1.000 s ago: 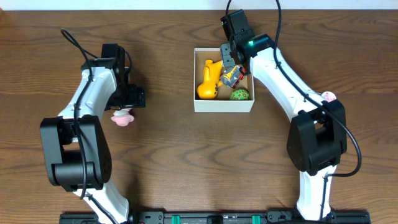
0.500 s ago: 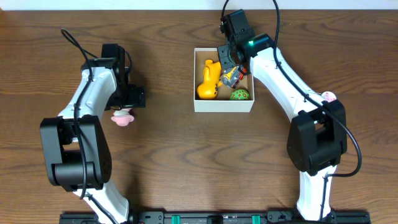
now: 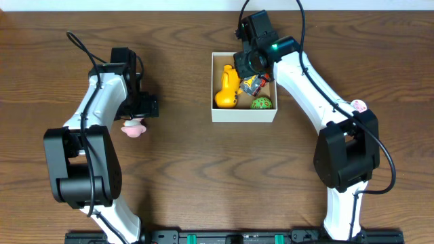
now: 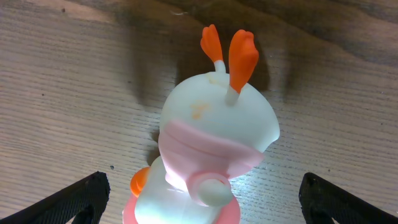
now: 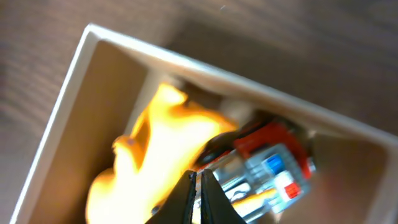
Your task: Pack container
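A: From above, where does the container (image 3: 244, 115) stand?

B: On the worktop (image 3: 190, 169), under the end of the right arm (image 3: 298, 74). It is square, so it has no real long axis. Its walls run straight with the worktop's edges and its open side faces up. Inside it lie a yellow toy (image 3: 227, 88), a green ball (image 3: 262, 104) and a red and grey toy (image 3: 254, 83).

A: And the left arm (image 3: 102, 95)?

B: It is well to the left of the container, above a white and pink toy (image 3: 133, 129) that lies outside it.

A: What does the left wrist view show?

B: The left jaws are fully open. Their tips stand on both sides of the white and pink toy (image 4: 211, 143) without touching it. I think they are placed so to take this toy, because it is not yet packed.

A: And the right wrist view?

B: The right jaws are closed, tip against tip, and they hold nothing. They hang over the container (image 5: 99, 93), which looks turned here only because the camera is turned. Below them are the yellow toy (image 5: 168, 137) and the red and grey toy (image 5: 273, 162).
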`<state>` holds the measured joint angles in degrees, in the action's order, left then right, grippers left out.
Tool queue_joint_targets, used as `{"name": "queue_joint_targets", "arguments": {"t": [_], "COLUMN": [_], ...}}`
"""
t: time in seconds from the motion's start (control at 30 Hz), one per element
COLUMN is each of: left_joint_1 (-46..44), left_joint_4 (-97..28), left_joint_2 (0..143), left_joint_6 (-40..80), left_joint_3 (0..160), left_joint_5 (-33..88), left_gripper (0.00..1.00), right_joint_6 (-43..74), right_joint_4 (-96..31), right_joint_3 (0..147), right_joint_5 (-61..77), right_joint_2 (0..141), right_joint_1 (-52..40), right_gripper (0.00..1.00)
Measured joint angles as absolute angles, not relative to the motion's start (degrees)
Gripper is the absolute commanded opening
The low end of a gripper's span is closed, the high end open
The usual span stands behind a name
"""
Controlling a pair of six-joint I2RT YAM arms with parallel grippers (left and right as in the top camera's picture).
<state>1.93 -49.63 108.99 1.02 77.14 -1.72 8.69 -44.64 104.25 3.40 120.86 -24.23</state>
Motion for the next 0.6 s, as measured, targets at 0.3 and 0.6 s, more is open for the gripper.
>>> {"name": "queue_joint_targets", "arguments": {"t": [0.3,0.6], "left_joint_1": [1.93,1.93], "left_joint_4": [-49.63,-49.63], "left_joint_2": [108.99,108.99], "left_joint_6": [1.02,1.02], "left_joint_3": [77.14,77.14], "left_joint_5": [-1.72,-1.72], "left_gripper": [0.98,0.98], "right_joint_6": [8.60,8.58], "right_joint_4": [-48.64,-50.50], "right_joint_3": [104.27,104.29], "right_joint_5": [8.19,8.38], "right_joint_2": [120.86,120.86], "right_joint_1": [-24.36,-25.63], "right_gripper": [0.01,0.01]}}
